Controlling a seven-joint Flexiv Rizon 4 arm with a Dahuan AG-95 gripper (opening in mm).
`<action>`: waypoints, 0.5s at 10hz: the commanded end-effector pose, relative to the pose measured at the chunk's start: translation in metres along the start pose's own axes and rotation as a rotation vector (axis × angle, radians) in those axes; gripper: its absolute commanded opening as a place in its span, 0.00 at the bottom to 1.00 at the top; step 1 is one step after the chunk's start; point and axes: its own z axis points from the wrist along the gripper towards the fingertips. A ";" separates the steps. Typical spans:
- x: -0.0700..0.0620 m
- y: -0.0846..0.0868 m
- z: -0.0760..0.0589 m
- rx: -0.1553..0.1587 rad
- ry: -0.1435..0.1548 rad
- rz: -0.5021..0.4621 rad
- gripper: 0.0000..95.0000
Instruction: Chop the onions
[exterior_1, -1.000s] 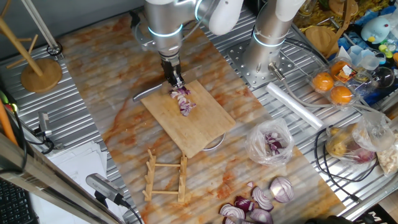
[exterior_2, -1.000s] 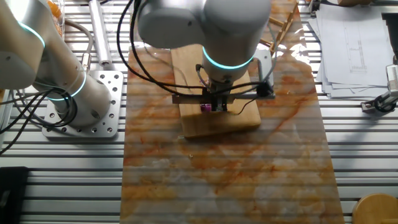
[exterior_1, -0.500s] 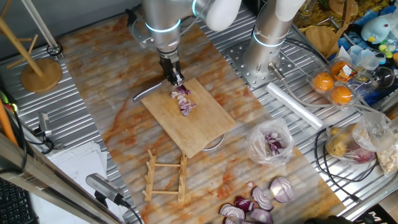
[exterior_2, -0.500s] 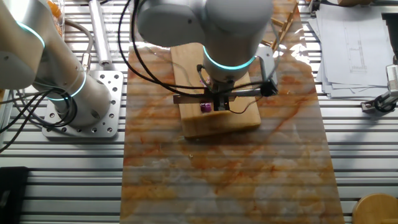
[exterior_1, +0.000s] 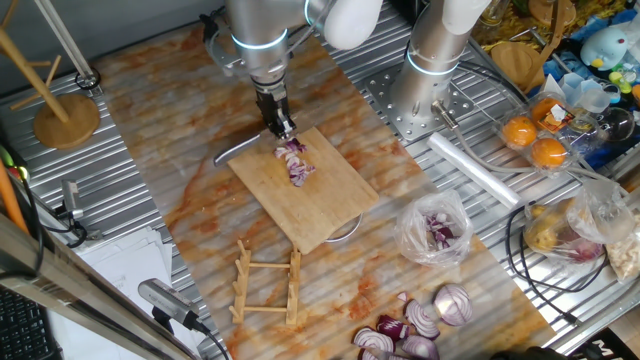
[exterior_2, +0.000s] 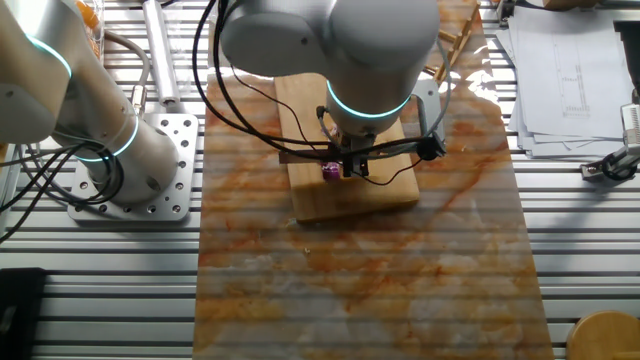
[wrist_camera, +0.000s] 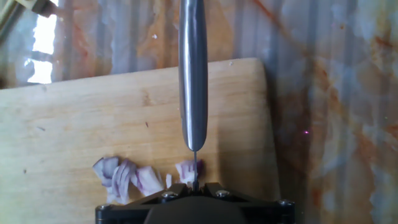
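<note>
Near the board's (exterior_1: 325, 195) far edge, the hand (exterior_1: 283, 128) holds a knife (wrist_camera: 193, 74) over onions (exterior_1: 295, 161).

- No words, brands, numbers or signs are showing legibly anywhere in these views.
- The paper sheets (exterior_2: 570, 75) are carrying faint printed lines (too small and blurred to read).
</note>
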 end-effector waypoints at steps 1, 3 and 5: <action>-0.001 0.000 0.003 0.004 -0.004 -0.002 0.00; -0.001 0.000 0.009 -0.003 -0.008 -0.001 0.00; -0.004 0.005 0.025 -0.013 -0.024 0.007 0.00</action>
